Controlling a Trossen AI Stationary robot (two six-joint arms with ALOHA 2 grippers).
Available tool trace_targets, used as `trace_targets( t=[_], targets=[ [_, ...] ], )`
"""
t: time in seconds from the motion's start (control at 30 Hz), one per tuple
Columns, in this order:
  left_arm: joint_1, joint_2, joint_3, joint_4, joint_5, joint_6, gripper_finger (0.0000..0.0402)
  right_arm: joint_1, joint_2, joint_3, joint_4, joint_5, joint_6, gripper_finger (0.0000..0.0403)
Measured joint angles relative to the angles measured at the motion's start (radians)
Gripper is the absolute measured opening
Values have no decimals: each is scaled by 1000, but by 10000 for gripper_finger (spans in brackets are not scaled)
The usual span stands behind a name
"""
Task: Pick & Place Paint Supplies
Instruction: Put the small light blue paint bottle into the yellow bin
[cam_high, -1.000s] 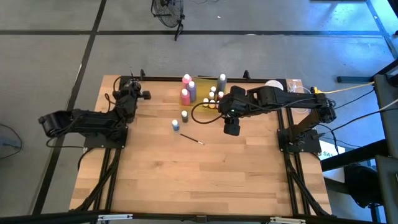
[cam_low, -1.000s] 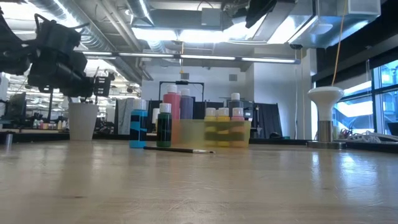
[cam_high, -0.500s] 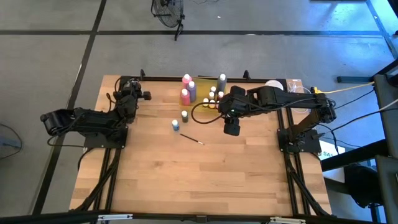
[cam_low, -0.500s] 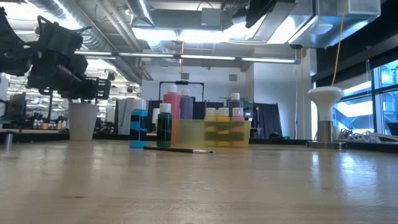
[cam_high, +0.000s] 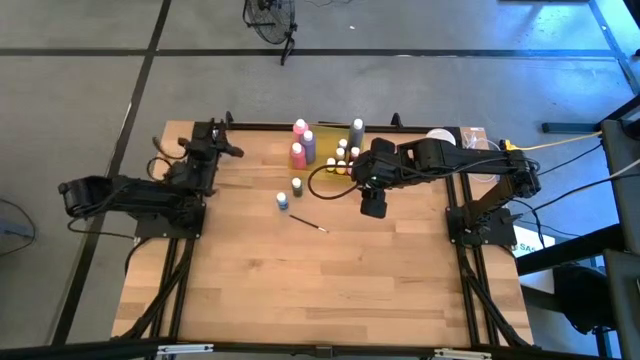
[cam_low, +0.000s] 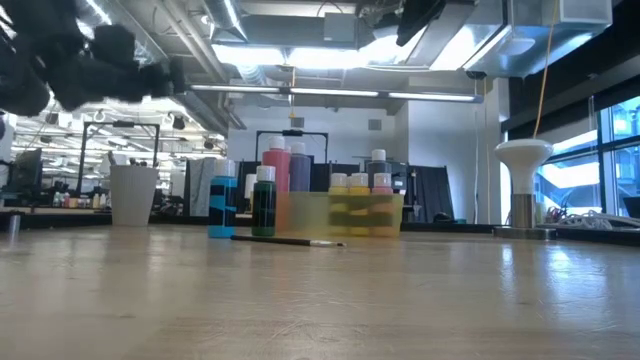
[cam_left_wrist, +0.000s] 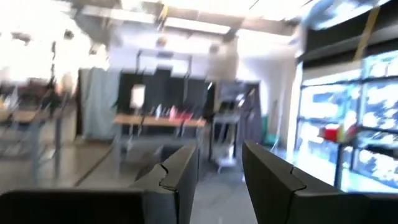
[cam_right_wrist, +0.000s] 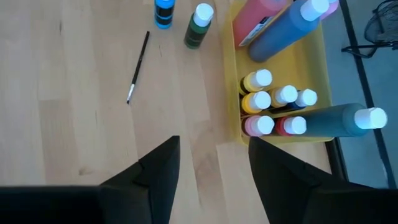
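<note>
On the table I see the brush (cam_high: 309, 223) lying flat, its white tip toward the right arm's side and the near edge. The right gripper (cam_right_wrist: 211, 168) hovers spread and empty beside the yellow tray (cam_right_wrist: 233, 118). The left gripper (cam_left_wrist: 219, 171) is blurred, spread, holding nothing.

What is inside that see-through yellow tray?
The yellow tray holds tall pink, purple and grey squeeze bottles, plus small white-capped bottles: yellow, pinkish red. What lies on its floor beneath them is covered.
</note>
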Motion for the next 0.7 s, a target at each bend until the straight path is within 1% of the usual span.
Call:
trace_targets(
  t=[0.13, 0.2, 0.23, 0.3, 0.37, 0.43, 0.5, 0.57, 0.63, 0.7],
  targets=[
    [-121, -54, 46, 82, 51, 185, 121, 0, -2, 0, 0, 6, -3, 192],
    [-204, -81, 84, 44, 97, 266, 118, 0, -4, 0, 2, 5, 4, 192],
    [-252, -95, 107, -11, 111, 303, 117, 2, -8, 0, -1, 2, 10, 192],
    [-347, -119, 165, -186, 109, 341, 116, 7, -14, 0, -8, -20, 25, 192],
    [-439, -141, 235, -457, 82, 331, 116, 16, -15, 0, -9, -46, 42, 192],
    [-517, -151, 314, -780, 67, 230, 116, 30, -15, 0, -13, -57, 56, 192],
    [-577, -156, 395, -1072, 81, 97, 116, 48, -17, 0, -15, -57, 67, 192],
    [-620, -156, 472, -1284, 127, -23, 116, 66, -17, 0, -15, -57, 68, 192],
    [-646, -156, 545, -1437, 198, -124, 116, 84, -17, 0, -15, -57, 71, 192],
    [-654, -153, 619, -1571, 289, -210, 116, 100, -17, 0, -15, -57, 86, 192]
  ],
)
